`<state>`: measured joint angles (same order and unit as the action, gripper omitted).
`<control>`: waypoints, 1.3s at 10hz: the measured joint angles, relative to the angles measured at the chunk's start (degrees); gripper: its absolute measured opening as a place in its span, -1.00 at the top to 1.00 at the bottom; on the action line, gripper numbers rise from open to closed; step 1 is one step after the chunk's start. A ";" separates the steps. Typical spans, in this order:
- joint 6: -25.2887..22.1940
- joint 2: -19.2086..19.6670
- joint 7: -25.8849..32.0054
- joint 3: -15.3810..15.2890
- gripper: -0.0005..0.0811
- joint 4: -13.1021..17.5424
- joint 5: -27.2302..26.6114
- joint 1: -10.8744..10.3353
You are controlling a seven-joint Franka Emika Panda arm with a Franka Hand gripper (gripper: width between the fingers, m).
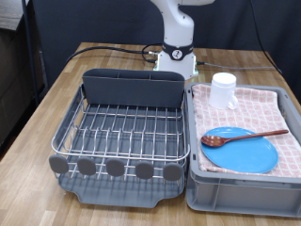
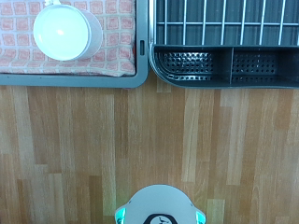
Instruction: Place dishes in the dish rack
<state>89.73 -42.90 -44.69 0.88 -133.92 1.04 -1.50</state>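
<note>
1. rack (image 1: 122,132): silver wire grid on a dark grey tray, at the exterior view's left on the wooden desk (image 1: 47,94). its grid carries no dish in either view; the grey trough (image 1: 132,88) along its far side also looks bare, and the wrist view shows both trough compartments without contents.
2. tub (image 1: 240,193): grey, lined with a pink checked cloth (image 1: 259,104), just beside the rack at the exterior view's right. all three dishes lie in it.
3. cup (image 1: 224,89): white, standing on the cloth at the tub's far end.
4. plate (image 1: 243,151): blue, flat on the cloth at the tub's near end.
5. spoon (image 1: 243,137): reddish-brown, lying across the plate, bowl toward the rack.
6. tool: not shown in either view, so whether it is released or clenched cannot be told; only the arm's base (image 1: 176,52) appears beyond the rack, and nothing is seen grasped.
7. progress, judged from this layout: no dish is yet racked; cup, plate and spoon all remain.
</note>
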 joint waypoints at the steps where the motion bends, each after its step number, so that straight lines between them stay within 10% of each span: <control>1: 1.08 0.14 -1.99 -0.04 -0.98 -0.26 -0.95 0.00; 6: 12.18 4.56 -24.07 -9.05 -0.98 -1.72 -4.83 -0.30; 13: 17.72 10.06 -29.06 -12.17 -0.98 -1.18 -4.87 -1.09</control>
<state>107.45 -32.84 -73.75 -11.29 -135.10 -3.83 -2.58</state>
